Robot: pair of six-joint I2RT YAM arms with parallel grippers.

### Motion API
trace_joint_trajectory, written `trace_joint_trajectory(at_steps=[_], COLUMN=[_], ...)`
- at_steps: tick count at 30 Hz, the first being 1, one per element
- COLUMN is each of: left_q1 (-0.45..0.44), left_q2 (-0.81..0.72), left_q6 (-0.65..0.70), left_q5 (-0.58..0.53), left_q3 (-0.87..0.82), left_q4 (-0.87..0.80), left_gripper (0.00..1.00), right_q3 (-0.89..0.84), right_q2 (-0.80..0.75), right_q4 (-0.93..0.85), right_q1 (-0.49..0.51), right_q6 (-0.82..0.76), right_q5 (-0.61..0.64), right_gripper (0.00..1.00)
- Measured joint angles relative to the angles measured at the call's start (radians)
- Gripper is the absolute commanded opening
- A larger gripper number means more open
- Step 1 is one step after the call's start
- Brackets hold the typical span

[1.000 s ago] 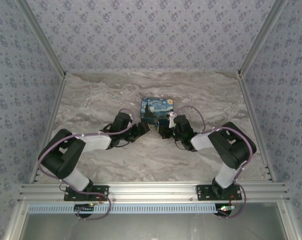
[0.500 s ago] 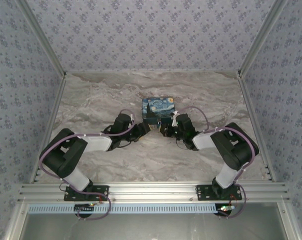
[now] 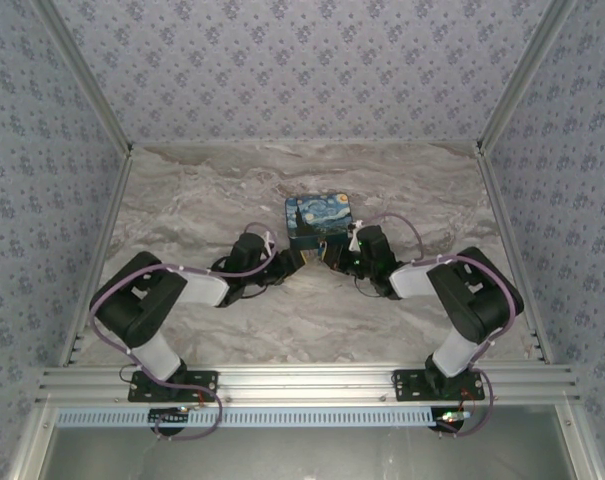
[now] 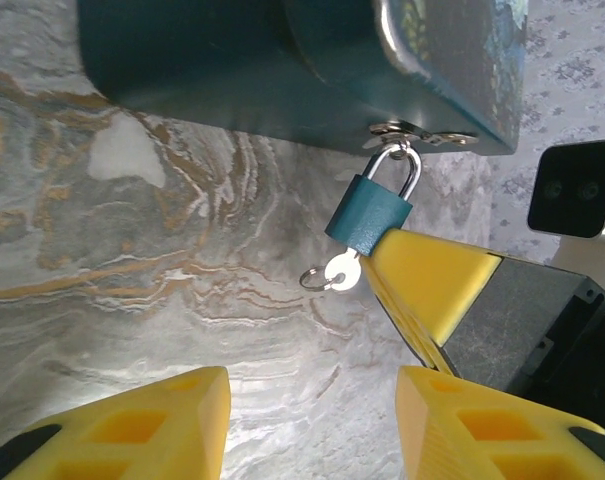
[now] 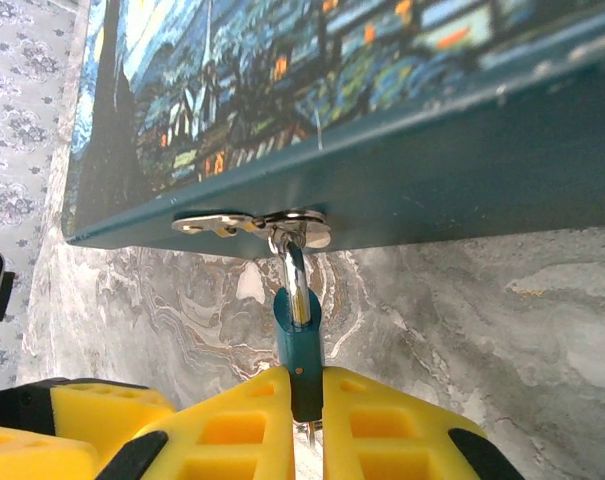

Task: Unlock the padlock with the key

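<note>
The teal padlock [image 4: 370,212] hangs by its metal shackle from the hasp [image 4: 414,131] on the front of the starry-night box [image 3: 319,220]. My right gripper [image 5: 304,420] is shut on the padlock [image 5: 300,340] body, its yellow fingers [image 4: 432,278] pressing both sides. The small silver key [image 4: 344,270] sticks out at the padlock's lower end, a little ring [image 4: 313,279] on its head. My left gripper [image 4: 312,425] is open just short of the key, with only marble between its fingers. From above, both grippers [image 3: 315,258] meet at the box's near side.
The box [image 5: 382,60] rests on the marble table [image 3: 212,190], which has bare room on all sides of it. The patterned enclosure walls [image 3: 42,150] stand at the left, right and back. My right wrist's camera housing [image 4: 574,188] is at the right edge.
My left arm has moved right toward the padlock, and its jaws have narrowed. The right gripper and the box have shifted slightly to the right, the grip on the padlock unchanged.
</note>
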Motion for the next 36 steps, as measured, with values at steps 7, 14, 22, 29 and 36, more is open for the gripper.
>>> trace_joint_trajectory(at_steps=[7,14,22,29,36], left_q1=[-0.027,-0.031,-0.049,-0.057,-0.057], left_q2=[0.072,0.131,0.173,0.206,0.230], left_q6=[-0.032,-0.057,-0.071,-0.079,-0.083], left_q5=[0.008,0.008,0.009,0.011,0.011], left_q3=[0.009,0.029,0.059,0.073,0.079], left_q4=[0.076,0.167,0.222,0.230,0.263], left_gripper=[0.43,0.44,0.44,0.42,0.41], right_q3=[-0.025,-0.029,-0.043,-0.053,-0.060], right_q2=[-0.035,-0.046,-0.046,-0.058,-0.076], right_q4=[-0.016,-0.052,-0.057,-0.058,-0.069], right_q1=[-0.028,-0.068,-0.071,-0.072,-0.079], right_q6=[-0.013,-0.051,-0.076,-0.084,-0.083], right_q5=[-0.041,-0.135,-0.192,-0.205,-0.229], right_gripper=[0.14,0.13,0.13,0.13,0.13])
